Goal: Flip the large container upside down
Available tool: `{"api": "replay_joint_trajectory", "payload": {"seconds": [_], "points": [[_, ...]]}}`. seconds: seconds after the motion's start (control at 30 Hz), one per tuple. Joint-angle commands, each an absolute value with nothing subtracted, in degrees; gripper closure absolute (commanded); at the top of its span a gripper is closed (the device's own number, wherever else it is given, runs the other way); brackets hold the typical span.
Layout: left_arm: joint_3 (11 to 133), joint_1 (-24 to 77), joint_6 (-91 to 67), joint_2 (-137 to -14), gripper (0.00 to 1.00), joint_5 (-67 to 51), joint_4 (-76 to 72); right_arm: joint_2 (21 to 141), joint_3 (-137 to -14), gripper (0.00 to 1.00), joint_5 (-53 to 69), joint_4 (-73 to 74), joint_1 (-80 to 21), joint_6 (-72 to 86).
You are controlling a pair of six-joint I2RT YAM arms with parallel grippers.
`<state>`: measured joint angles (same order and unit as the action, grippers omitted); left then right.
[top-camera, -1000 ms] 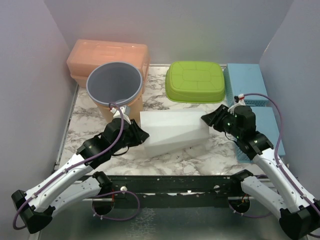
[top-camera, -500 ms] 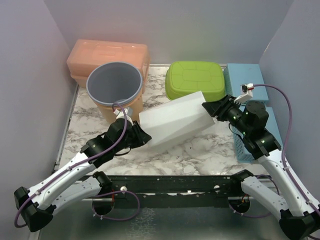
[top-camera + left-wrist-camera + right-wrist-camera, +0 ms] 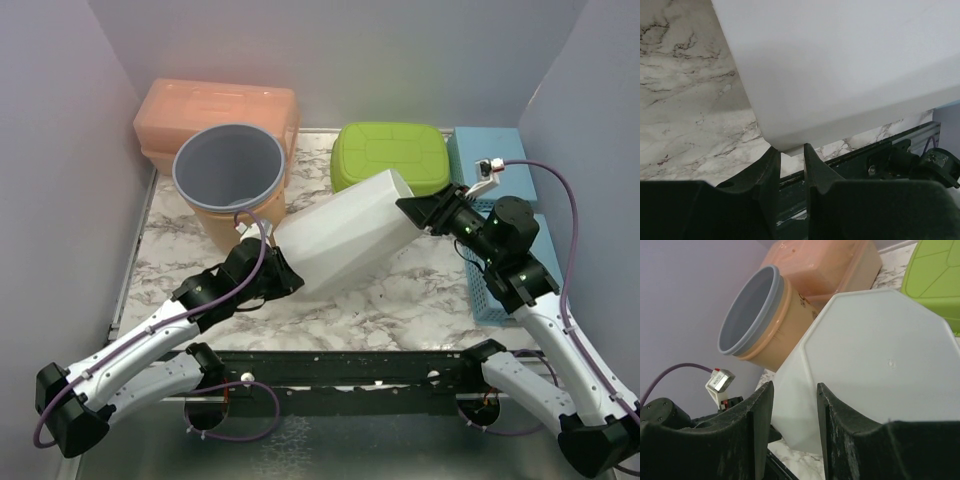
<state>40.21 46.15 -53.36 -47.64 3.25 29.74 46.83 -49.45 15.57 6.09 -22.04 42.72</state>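
Over the table (image 3: 420, 300), left gripper (image 3: 288, 276) and right gripper (image 3: 408, 207) pinch both ends of the tilted white container (image 3: 345, 238).

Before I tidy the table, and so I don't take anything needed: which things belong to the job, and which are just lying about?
In the job: white container, left claw, right claw.
Lying about: grey-rimmed bucket, orange box, green tub, blue baskets.

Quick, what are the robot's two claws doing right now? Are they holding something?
left gripper: closed, pinching the low end of the white container.
right gripper: closed on the white container's raised end.
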Motion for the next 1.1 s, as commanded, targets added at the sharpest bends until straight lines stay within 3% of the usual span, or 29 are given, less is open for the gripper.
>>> {"api": "replay_joint_trajectory", "payload": {"seconds": [0.0, 1.07], "points": [[41.54, 46.74, -53.21, -47.86, 0.76, 0.68, 18.92, 48.08, -50.79, 0.56, 25.75, 7.22, -23.94, 43.46], [30.49, 46.76, -55.45, -47.62, 0.76, 0.96, 16.19, 57.01, -56.92, 0.53, 35.43, 8.96, -25.39, 37.09]]}}
